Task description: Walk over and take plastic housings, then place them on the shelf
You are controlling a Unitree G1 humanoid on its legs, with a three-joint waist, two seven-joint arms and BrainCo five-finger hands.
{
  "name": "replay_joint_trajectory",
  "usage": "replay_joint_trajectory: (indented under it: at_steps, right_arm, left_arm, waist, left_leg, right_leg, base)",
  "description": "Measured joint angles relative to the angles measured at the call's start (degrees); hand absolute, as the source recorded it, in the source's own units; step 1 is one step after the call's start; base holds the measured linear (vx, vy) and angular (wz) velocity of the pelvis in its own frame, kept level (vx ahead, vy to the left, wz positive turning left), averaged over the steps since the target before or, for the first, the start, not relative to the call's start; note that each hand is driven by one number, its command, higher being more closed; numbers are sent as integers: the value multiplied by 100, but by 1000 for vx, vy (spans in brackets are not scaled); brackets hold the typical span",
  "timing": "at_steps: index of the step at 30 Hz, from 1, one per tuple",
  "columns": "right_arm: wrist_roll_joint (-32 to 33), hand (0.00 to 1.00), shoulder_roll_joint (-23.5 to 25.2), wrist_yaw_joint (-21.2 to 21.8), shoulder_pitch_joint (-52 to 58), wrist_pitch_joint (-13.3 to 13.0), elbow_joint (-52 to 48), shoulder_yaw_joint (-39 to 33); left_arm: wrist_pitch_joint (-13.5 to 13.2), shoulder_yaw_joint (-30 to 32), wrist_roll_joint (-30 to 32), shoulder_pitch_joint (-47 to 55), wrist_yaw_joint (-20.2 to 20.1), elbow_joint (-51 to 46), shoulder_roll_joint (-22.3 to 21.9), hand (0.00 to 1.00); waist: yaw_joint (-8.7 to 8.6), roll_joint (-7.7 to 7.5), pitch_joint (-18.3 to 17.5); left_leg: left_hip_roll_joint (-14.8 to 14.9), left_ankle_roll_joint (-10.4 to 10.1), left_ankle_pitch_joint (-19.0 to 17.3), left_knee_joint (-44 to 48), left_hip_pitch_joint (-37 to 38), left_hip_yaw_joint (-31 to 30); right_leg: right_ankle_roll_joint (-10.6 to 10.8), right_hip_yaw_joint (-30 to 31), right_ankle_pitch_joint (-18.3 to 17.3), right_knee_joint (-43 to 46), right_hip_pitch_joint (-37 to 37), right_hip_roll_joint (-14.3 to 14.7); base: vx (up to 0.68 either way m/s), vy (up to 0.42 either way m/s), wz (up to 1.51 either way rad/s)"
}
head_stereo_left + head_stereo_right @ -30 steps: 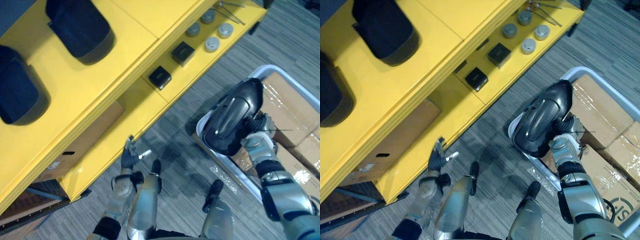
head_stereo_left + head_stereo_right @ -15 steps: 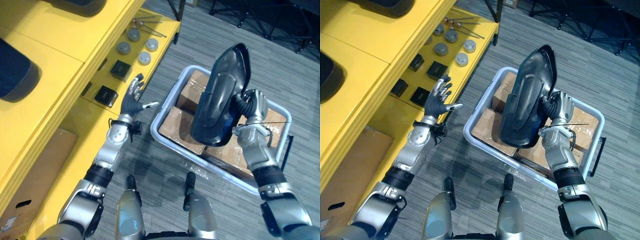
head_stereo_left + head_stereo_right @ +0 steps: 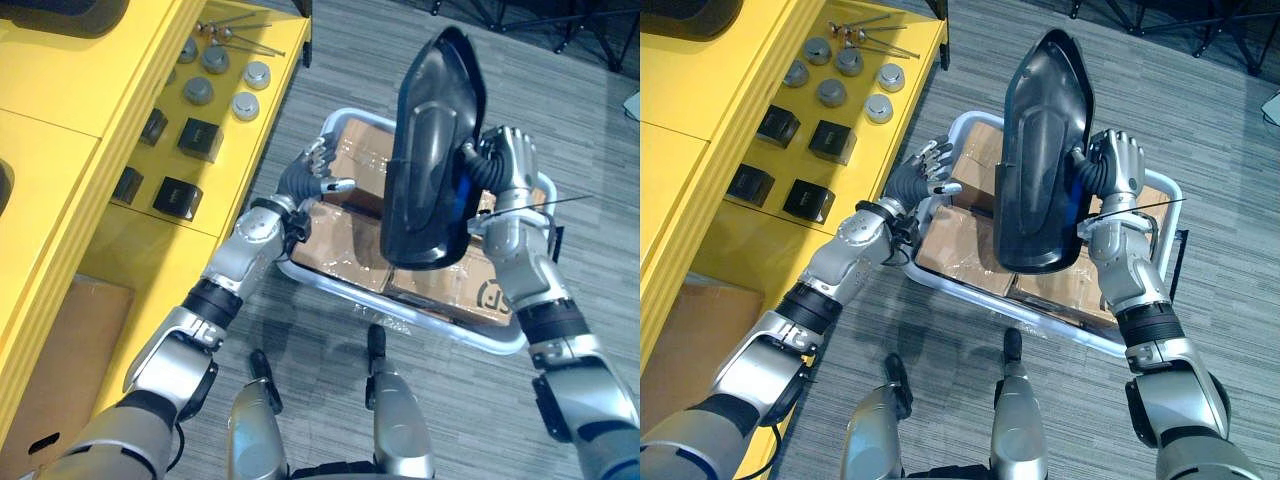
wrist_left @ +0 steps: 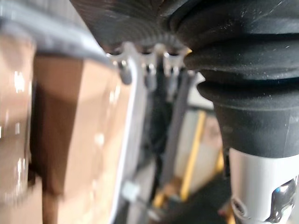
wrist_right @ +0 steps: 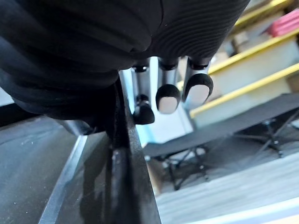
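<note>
Grey carpet floor (image 3: 480, 420), with an open strip between yellow shelf (image 3: 60, 120) at left and white bin (image 3: 450, 326) of cardboard boxes (image 3: 340, 245). Upright above the bin, well apart from the shelf edge: black plastic housing (image 3: 432, 150), clasped at its right edge by curled fingers of right hand (image 3: 500, 165). Left hand (image 3: 315, 180) loose, fingers relaxed, over the bin's left rim, just beside the housing. Small black boxes (image 3: 199, 139) and round caps (image 3: 245, 105) on the shelf.

Glossy black plastic housing (image 3: 430, 150), film-wrapped cardboard boxes (image 3: 343, 256)
</note>
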Motion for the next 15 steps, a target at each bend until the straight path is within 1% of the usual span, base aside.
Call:
replay_joint_trajectory:
  at_steps: [2,4,7,10,15]
  right_arm:
    - [-129,100,-43,41,-124,-101,23,157]
    - [-153,100,-95,49,-203,-163,24,299]
    - [-314,100,-248,127,-266,-195,153,501]
    - [-331,100,-371,143,-304,-198,241,624]
    - [-361,100,-435,159,-412,-198,427,867]
  left_arm:
    - [46,-206,-212,4,-101,-78,-51,0]
    - [64,-229,-432,7,-122,-175,-186,0]
    - [74,-258,-650,17,-124,-402,-234,0]
    - [106,-353,-633,48,-65,-407,-232,0]
    - [170,-440,-515,159,-6,-452,-224,0]
  waist:
    - [-19,54,-28]
    - [-35,145,-70]
    - [-70,366,-176]
    - [-71,515,-257]
    - [-77,582,-264]
  left_leg:
    - [-27,3,1,-16,0,21]
    - [-51,5,2,-34,-3,44]
    - [-81,8,4,-54,-10,40]
    - [-85,20,14,-74,-2,39]
    - [-93,36,38,-76,10,28]
  right_leg:
    - [11,39,6,1,-31,-20]
    - [20,66,12,2,-62,-44]
    - [26,75,15,4,-78,-76]
    - [26,73,15,7,-78,-76]
    - [30,71,17,38,-74,-79]
  base:
    - [-8,14,-3]
    - [-8,25,-4]
    - [0,0,0]
    - [0,0,0]
    - [-29,9,1]
